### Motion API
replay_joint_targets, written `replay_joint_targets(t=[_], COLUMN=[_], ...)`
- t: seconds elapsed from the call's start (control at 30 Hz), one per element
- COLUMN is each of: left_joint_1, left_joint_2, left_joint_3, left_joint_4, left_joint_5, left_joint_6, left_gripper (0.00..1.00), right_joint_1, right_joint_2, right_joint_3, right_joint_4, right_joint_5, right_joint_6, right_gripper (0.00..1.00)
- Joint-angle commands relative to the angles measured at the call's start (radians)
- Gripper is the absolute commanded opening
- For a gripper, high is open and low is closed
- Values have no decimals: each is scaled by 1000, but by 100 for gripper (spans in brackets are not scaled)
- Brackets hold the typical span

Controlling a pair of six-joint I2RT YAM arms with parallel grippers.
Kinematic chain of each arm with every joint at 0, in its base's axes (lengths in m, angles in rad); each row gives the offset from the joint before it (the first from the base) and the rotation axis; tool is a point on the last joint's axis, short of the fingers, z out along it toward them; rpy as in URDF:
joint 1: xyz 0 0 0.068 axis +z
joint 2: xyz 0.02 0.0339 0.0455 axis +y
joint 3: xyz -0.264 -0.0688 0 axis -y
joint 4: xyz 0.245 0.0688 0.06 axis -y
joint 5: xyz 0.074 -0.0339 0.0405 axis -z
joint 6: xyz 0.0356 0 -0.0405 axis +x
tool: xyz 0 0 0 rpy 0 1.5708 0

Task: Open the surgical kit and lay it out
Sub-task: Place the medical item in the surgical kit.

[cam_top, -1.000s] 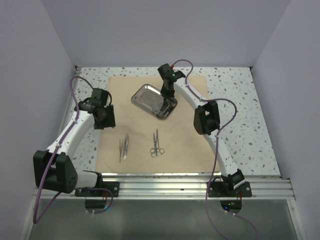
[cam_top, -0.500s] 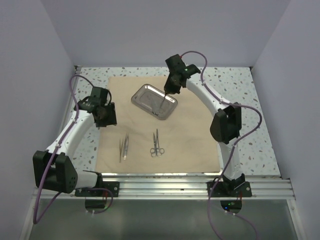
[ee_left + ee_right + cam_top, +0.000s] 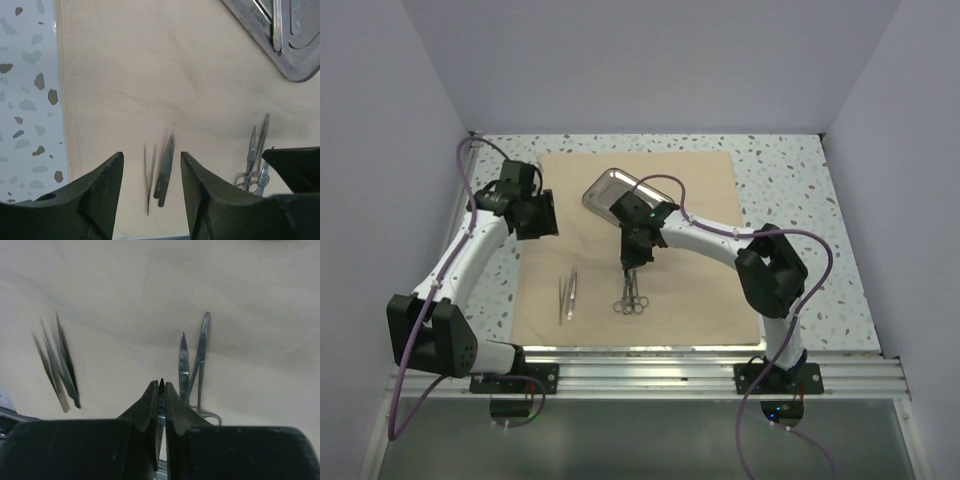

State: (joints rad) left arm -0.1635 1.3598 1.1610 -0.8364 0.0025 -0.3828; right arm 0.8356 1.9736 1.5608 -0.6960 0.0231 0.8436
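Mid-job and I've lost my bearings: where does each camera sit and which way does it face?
Top external: fixed high behind the bases, looking down on the cloth wrap; both arms show, with left gripper and right gripper.
Left wrist: above the cloth's left part, facing down at the tweezers; its open fingers frame the bottom.
Right wrist: low over the cloth, facing the scissors; its fingers, shut on a slim steel tool, show.
Shared: both wrist views show tweezers and scissors.

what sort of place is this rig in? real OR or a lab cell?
Likely a lab test cell, not a clinic: plain walls box in a speckled table, an aluminium rail runs along its near edge, and a steel tray and scissors lie on a cloth wrap.
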Motion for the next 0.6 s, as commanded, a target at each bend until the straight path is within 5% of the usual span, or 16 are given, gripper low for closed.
replay_joint_targets(t=[0.0,0.13,0.2,0.23,0.27,0.57], left_joint_1=[12,12,12,10,10,-109], left_joint_2=[28,73,102,125,139,393], left_joint_3=[65,121,150,161,186,365], left_joint_4=[34,36,40,43,46,129], left_joint_5=[33,45,56,65,68,70], left_joint_6=[-11,-14,-22,-27,-31,-113], left_gripper=[53,53,53,53,53,52], right_joint_1=[5,7,7,7,7,5], right_joint_2=[-59,-39,-25,-28,-36,-289], right_joint_3=[-64,-71,-20,1,27,84], right_joint_4=[128,151,112,95,66,-121], right_joint_5=[-15,21,34,47,60,219], right_joint_6=[-5,-41,-54,-57,-64,-150], right_gripper=[0,5,32,54,60,63])
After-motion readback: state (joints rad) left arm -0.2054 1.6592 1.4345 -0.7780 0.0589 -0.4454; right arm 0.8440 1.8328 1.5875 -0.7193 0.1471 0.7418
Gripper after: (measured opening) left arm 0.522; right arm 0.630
